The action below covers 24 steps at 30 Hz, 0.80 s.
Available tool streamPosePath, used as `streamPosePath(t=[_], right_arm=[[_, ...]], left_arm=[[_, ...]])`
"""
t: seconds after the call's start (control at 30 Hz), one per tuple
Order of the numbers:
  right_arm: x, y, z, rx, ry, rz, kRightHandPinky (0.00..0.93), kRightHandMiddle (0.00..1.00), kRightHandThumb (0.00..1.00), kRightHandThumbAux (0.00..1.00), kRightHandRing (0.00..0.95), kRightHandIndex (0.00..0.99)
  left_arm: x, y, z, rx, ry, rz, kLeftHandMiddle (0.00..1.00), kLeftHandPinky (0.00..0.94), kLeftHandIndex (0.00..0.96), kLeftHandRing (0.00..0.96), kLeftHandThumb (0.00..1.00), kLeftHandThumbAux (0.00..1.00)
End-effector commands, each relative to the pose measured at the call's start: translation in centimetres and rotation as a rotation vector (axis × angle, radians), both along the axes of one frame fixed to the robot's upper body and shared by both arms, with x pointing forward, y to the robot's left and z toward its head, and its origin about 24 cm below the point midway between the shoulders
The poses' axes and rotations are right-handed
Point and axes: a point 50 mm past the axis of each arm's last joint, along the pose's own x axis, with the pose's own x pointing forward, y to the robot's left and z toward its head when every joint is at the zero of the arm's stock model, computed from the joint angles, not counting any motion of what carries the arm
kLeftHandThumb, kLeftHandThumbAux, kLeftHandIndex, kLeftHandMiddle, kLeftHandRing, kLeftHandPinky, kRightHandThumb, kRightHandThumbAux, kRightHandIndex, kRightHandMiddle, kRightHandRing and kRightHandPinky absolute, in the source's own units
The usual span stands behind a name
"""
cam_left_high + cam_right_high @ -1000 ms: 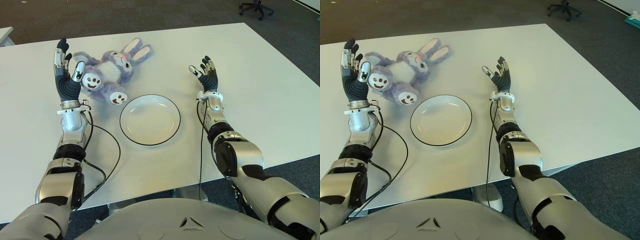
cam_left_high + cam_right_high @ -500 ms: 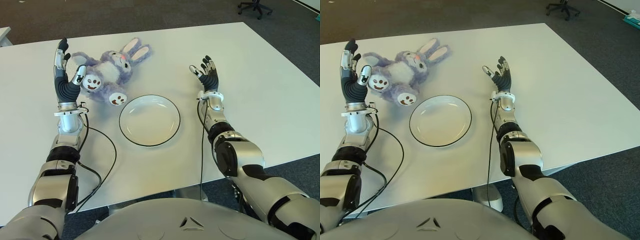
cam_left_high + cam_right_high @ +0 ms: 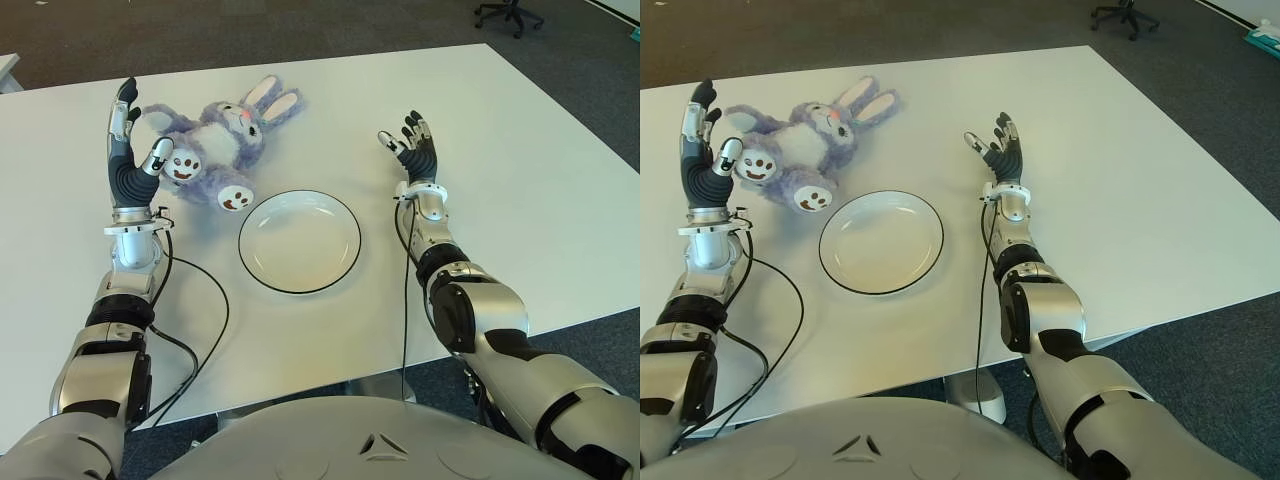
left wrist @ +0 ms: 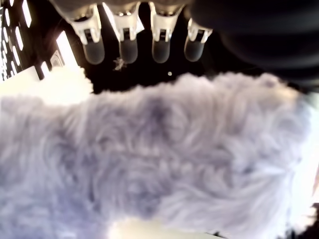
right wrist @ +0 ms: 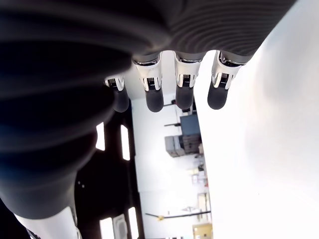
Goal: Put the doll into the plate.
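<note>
One doll (image 3: 215, 147) lies on the bench (image 3: 520, 190) beyond one empty plate (image 3: 299, 240), its far arm in plain view beside the left hand (image 3: 130, 160); both hands, right hand (image 3: 415, 155) included, spread their fingers, holding nothing.

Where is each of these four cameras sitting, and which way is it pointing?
Left eye view: on the head, facing down at the white table; shows both arms, the left hand by the doll, the plate.
Right eye view: beside it on the head, same scene; the right hand shows right of the plate.
Left wrist view: on the left wrist, looking past open fingers at the doll's fur.
Right wrist view: on the right wrist, past open fingers over the table.
Shared: both eye views show the same scene.
</note>
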Motion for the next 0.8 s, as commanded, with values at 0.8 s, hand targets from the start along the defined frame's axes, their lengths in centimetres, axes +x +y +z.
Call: streamPosePath(t=[0.8], right_arm=[[-2.92,-0.46,-5.47,-0.015,0.208,0.003,0.077,0.033,0.103,0.759,0.03,0.052]], left_arm=[[-11.17,-1.32,-13.14,-0.07,0.579,0.033,0.0,0.013,0.0,0.0,0.121,0.168]])
